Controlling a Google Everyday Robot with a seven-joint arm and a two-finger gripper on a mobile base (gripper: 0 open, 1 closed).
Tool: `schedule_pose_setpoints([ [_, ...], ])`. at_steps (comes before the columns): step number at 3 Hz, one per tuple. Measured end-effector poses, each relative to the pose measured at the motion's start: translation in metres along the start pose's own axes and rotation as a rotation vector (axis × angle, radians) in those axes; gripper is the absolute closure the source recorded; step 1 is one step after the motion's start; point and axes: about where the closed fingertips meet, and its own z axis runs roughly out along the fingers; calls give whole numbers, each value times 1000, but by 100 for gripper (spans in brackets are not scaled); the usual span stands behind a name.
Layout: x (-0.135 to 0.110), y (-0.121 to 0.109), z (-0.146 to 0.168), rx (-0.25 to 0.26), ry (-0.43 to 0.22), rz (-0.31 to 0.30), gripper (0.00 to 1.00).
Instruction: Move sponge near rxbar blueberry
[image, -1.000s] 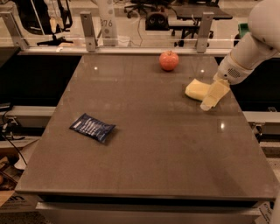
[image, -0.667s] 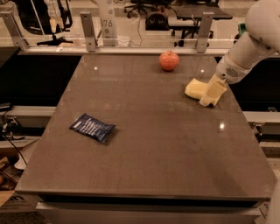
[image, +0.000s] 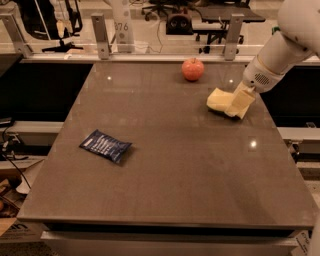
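At the far-right side of the dark brown tabletop (image: 165, 195), the pale yellow blocky gripper (image: 239, 103) on the white robot arm (image: 282, 42) is down at table level, tilted, and touches the right end of the pale yellow soft rectangular sponge (image: 217, 99); it's closing on it. Sponge lies flat on the table w/ a round red apple (image: 192, 69) near it, further back & slightly left. Flat dark blue rxbar blueberry wrapper (image: 105, 146) w/ white lettering lies well apart from both, toward the table's front-left, set at an angle.
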Motion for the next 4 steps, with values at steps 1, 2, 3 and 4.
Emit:
schedule_pose_setpoints([
  [1, -28, 24, -10, -32, -32, -46, 100],
  [2, -60, 61, -12, -86, -68, -109, 100],
  [3, -88, 101, -8, -149, -106, -160, 100],
  [4, -111, 140, 0, -200, -127, -216, 100],
])
